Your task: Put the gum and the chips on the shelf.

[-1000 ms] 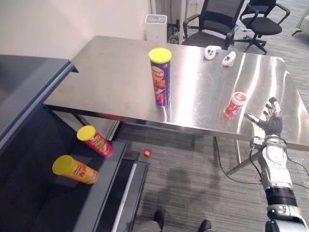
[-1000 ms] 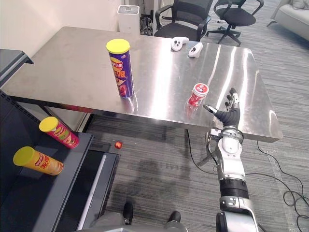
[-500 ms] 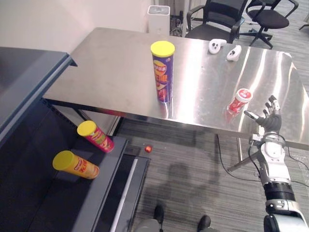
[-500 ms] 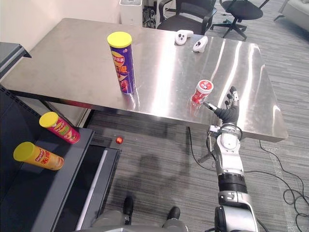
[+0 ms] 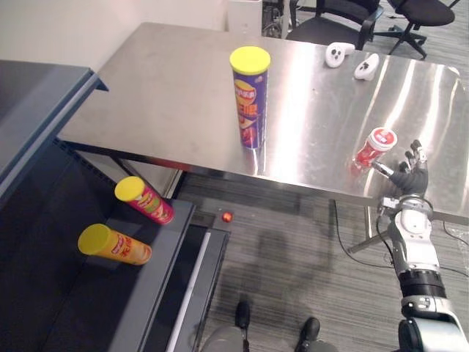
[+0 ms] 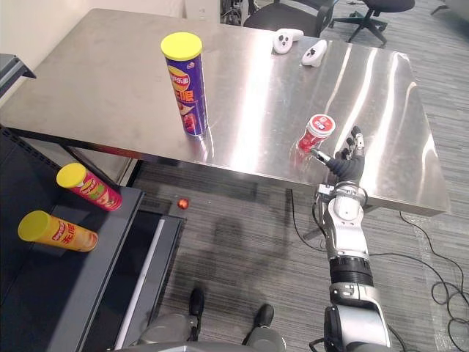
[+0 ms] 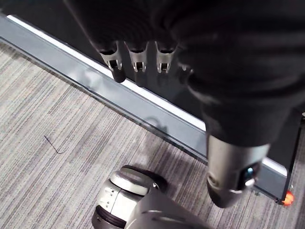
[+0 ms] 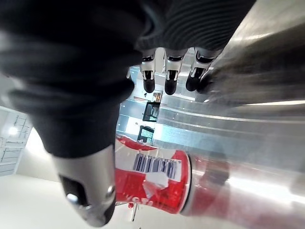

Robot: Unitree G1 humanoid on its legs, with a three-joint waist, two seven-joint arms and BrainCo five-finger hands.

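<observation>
The right hand (image 6: 344, 166) has silver, dark-tipped fingers and a dark ribbed cover, on a silver-grey arm (image 6: 344, 231).

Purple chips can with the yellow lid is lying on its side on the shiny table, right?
Not quite. The purple chips can with the yellow lid is standing upright on the shiny table, not lying on its side. The left eye view shows it.

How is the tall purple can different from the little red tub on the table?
The tall purple can with the yellow lid is much taller and slimmer than the short red tub. The purple can stands mid-table, away from the right hand; the red tub sits near the front edge, beside that hand. Both stand upright on the steel table.
</observation>
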